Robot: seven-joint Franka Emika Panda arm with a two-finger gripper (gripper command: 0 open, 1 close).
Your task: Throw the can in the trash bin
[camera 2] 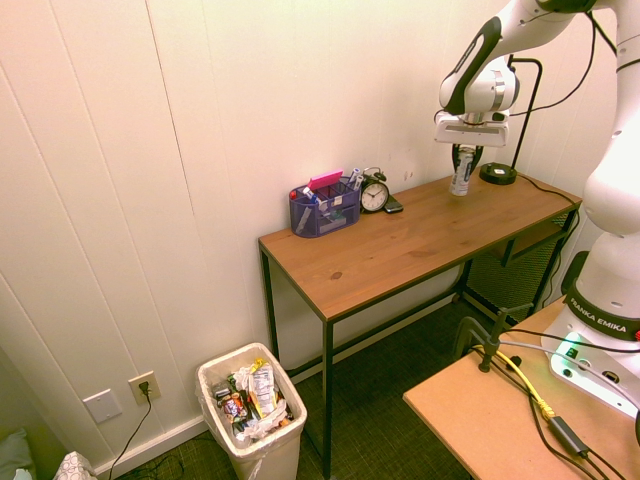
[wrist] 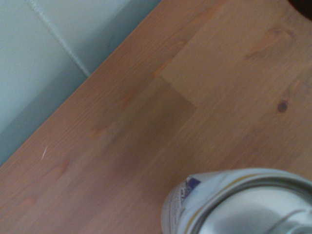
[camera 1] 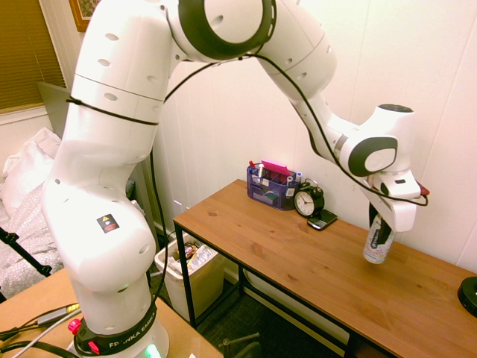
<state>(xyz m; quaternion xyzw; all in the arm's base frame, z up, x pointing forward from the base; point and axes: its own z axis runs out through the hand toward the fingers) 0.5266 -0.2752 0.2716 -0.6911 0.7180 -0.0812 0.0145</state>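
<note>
Bin sits at lower left of the second exterior frame, on the floor beside the table's left leg, already full of wrappers; no can in it. Farther back, at upper right, the gripper is clamped on the can, can upright, its base at or just above the tabletop; contact cannot be told. Grasp looks made. Left to do: lift, carry across the table, release over the bin.
</note>
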